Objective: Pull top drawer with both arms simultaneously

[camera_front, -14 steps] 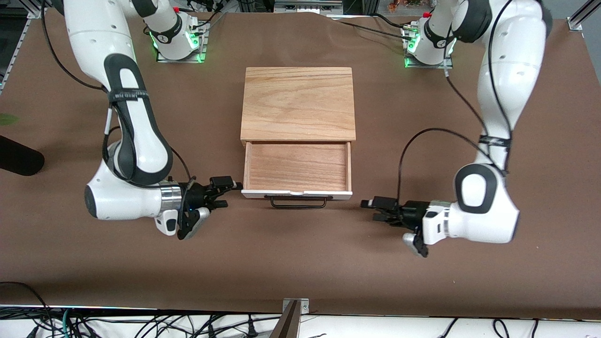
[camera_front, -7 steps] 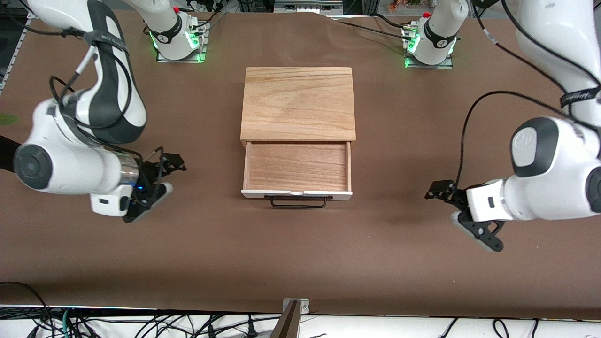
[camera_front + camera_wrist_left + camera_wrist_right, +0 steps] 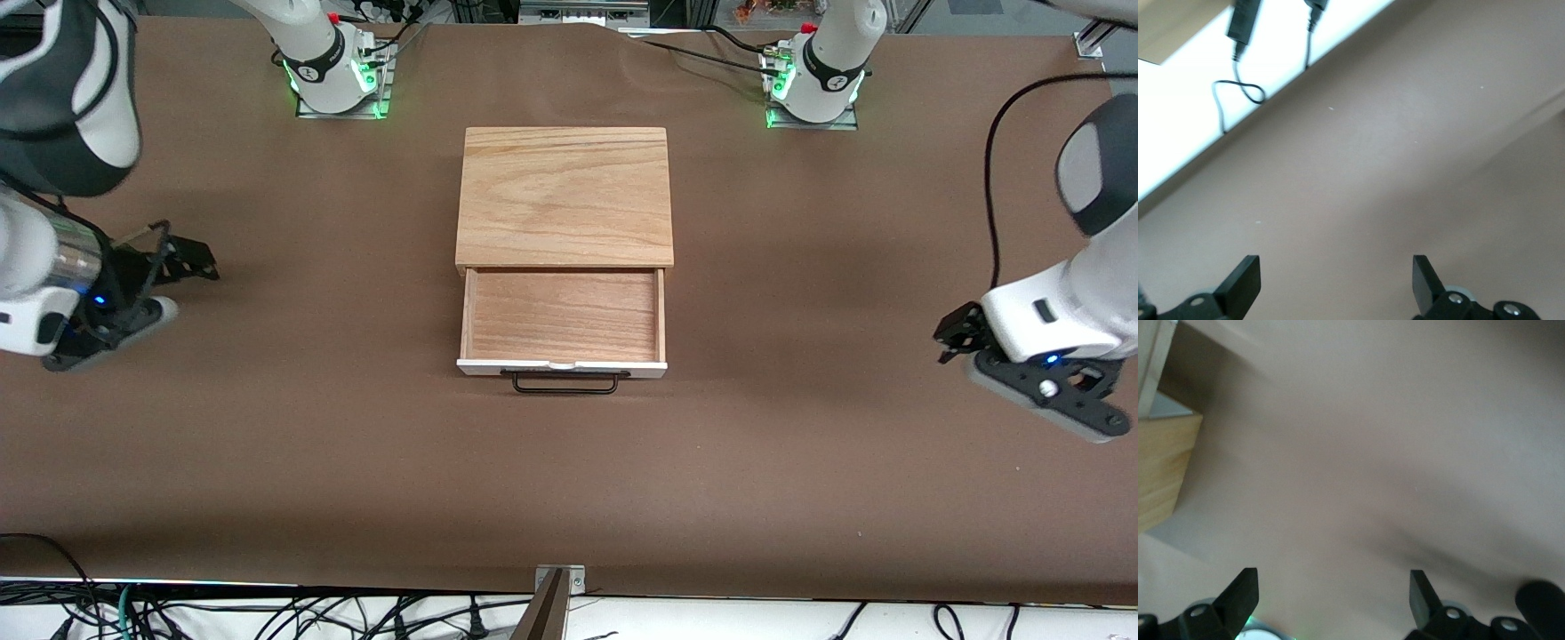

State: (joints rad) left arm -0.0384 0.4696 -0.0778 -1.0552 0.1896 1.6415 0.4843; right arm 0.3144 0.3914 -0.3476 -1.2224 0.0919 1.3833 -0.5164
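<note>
The top drawer stands pulled out of the cabinet toward the front camera, its light-wood tray empty. Its white front panel and black wire handle face the camera. My right gripper is open and empty, up over the bare table at the right arm's end, well apart from the drawer. My left gripper is open and empty over the table at the left arm's end. The left wrist view shows open fingers over bare table. The right wrist view shows open fingers and nothing between them.
The light wood cabinet stands mid-table between the two arm bases; one corner of it shows in the right wrist view. Brown table covering spreads all around. Cables hang past the table's edge in the left wrist view.
Both grippers have drawn back from the drawer's front corners, outward toward their own ends of the table and upward. The drawer has stayed pulled out.
</note>
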